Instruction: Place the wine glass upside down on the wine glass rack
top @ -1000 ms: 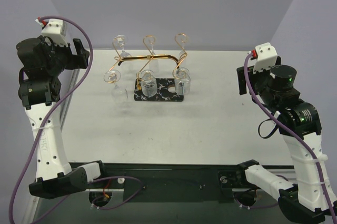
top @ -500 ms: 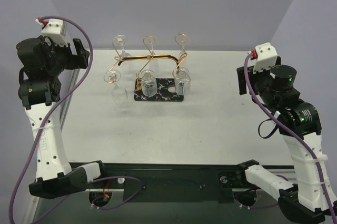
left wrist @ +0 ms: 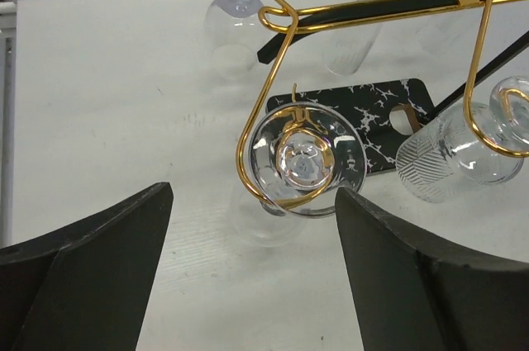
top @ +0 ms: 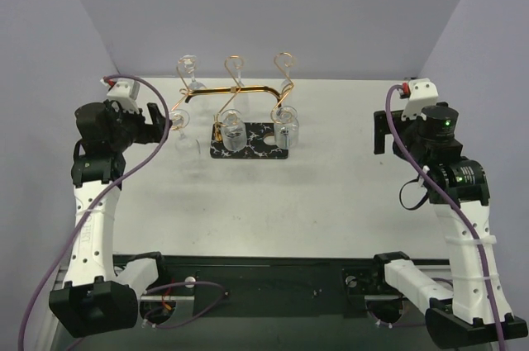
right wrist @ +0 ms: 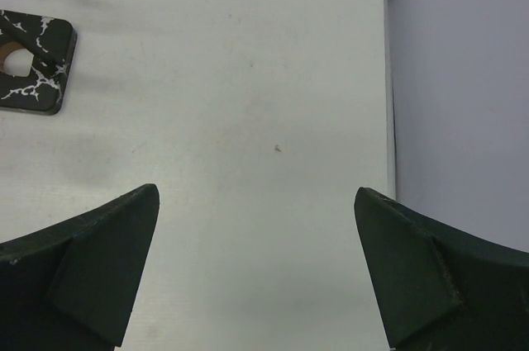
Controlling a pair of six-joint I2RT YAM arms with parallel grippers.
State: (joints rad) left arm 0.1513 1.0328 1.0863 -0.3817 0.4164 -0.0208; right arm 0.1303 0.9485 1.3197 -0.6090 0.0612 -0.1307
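One wide-open left hand (left wrist: 252,198) just beside rack (top: 260,143)

Robotics lab test cell, plain lilac walls (top: 331,12), white worktable (top: 331,202)

The rack (left wrist: 364,11) was thin metal wire with a polished copper-gold shine. Its base (left wrist: 355,101) looked like glossy black stone veined in white. The glass (left wrist: 304,161) hanging in the rack's nearest loop was clear, smooth and bright with reflections. The patterned glass (left wrist: 438,161), further along the rack, had fine cut lines on its bowl. Under the rack, the table (right wrist: 248,120) was matt off-white, smooth apart from faint scuffs. Facing the rack, the left fingers (left wrist: 91,285) were dull, dark and plastic-looking.
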